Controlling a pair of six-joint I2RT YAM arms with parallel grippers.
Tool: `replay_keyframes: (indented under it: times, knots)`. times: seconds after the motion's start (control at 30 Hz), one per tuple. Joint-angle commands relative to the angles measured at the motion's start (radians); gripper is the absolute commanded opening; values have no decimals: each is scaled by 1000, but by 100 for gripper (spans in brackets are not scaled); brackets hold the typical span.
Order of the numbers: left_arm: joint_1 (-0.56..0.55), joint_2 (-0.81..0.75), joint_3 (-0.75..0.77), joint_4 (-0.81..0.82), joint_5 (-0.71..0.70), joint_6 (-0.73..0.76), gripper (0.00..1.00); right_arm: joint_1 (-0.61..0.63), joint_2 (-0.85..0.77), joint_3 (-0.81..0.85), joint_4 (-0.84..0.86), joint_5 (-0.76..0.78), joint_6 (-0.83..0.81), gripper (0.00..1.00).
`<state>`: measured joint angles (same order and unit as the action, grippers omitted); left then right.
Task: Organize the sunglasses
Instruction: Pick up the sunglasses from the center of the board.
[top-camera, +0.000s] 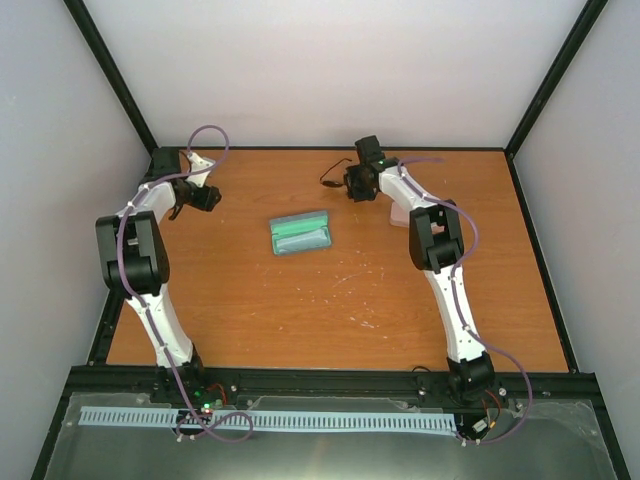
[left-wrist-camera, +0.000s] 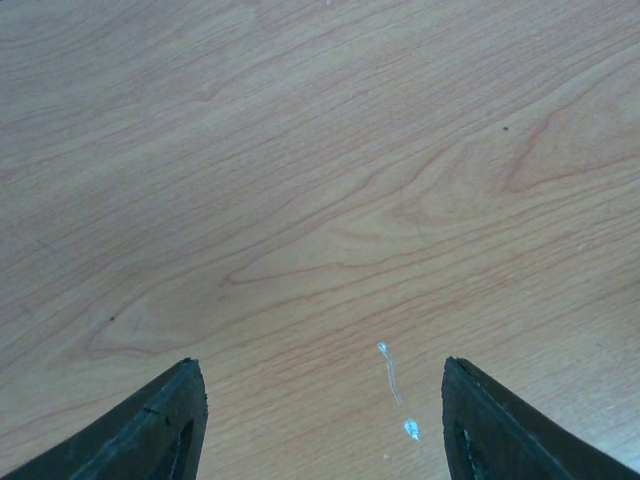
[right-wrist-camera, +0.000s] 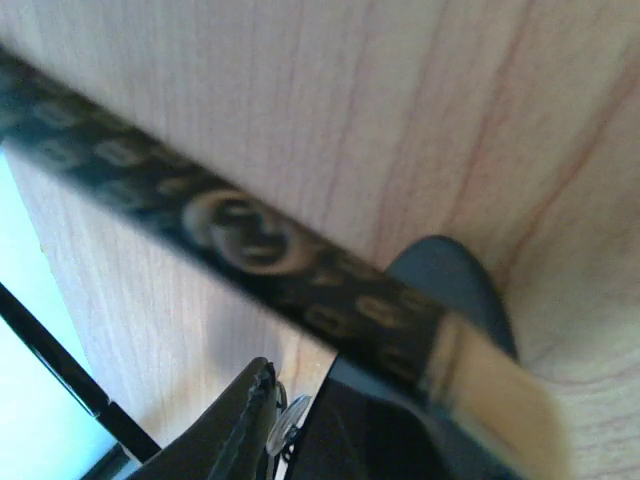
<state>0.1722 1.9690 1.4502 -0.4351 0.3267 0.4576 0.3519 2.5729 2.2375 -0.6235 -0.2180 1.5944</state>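
My right gripper (top-camera: 350, 186) is closing on the black-framed sunglasses (top-camera: 328, 178) at the back of the table, just above the wood. In the right wrist view the gripper (right-wrist-camera: 290, 410) is closing on the frame by a clear nose pad. The patterned black temple (right-wrist-camera: 250, 240) crosses the frame diagonally, with a dark lens (right-wrist-camera: 455, 285) behind it. My left gripper (top-camera: 192, 203) is open and empty over bare wood at the back left; its jaws stand wide apart in the left wrist view (left-wrist-camera: 320, 380). The pale reddish-clear pair is out of view.
A blue-green oblong case (top-camera: 300, 234) lies mid-table between the arms. A pink case (top-camera: 399, 213) lies partly hidden under the right arm. Black frame posts stand at the back corners. White scuffs (left-wrist-camera: 392, 375) mark the wood.
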Motion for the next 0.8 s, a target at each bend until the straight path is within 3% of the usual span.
replay_keyframes:
  times: [0.0, 0.4, 0.77]
  knots:
    - [9, 23, 63, -17, 23, 0, 64, -4, 30, 23, -25, -15, 2, 22]
    - [9, 7, 70, -28, 89, -3, 63, -12, -80, -40, -16, -30, -84, 9]
    - [-57, -24, 130, -87, 233, -12, 60, -59, -248, -120, -66, -93, -412, 3]
